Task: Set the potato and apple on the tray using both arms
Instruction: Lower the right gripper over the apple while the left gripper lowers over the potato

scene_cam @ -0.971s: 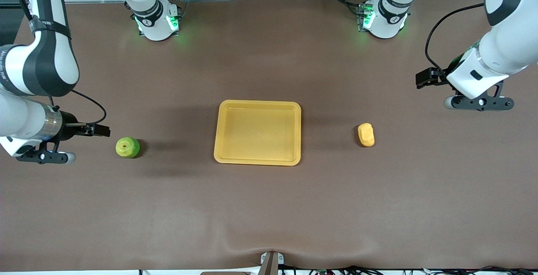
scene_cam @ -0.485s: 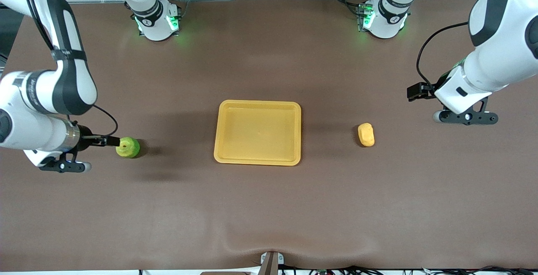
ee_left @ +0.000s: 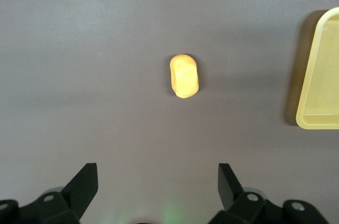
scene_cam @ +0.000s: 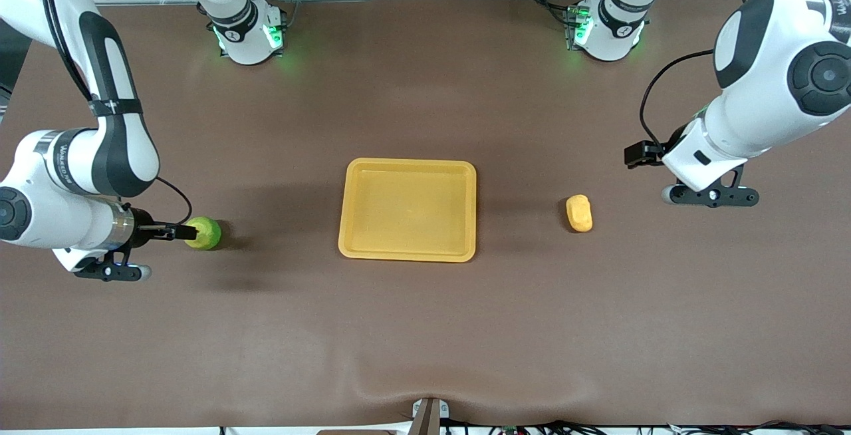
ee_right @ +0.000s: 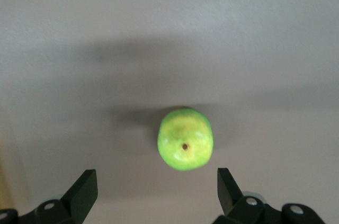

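Note:
The yellow-orange tray [scene_cam: 346,209] lies bare in the middle of the table. The green apple [scene_cam: 205,233] sits on the cloth toward the right arm's end, stem dimple up. My right gripper [scene_cam: 106,263] hovers just short of it, at the side away from the tray. In the right wrist view its fingers [ee_right: 85,187] are spread wide and the apple [ee_right: 185,139] lies just ahead of them. The potato [scene_cam: 579,213] lies toward the left arm's end. My left gripper [scene_cam: 708,192] hangs open, farther from the tray than the potato [ee_left: 184,76], with nothing between its fingertips [ee_left: 226,179].
The brown table cloth has a raised wrinkle [scene_cam: 425,388] at the edge nearest the camera. The two arm bases [scene_cam: 249,36] stand lit green along the farthest edge. The tray's rim [ee_left: 304,102] shows at the edge of the left wrist view.
Both arms have swung inward from the table's ends. The right gripper has come up to the apple, its wrist camera now over it. The left gripper has drawn closer to the potato.

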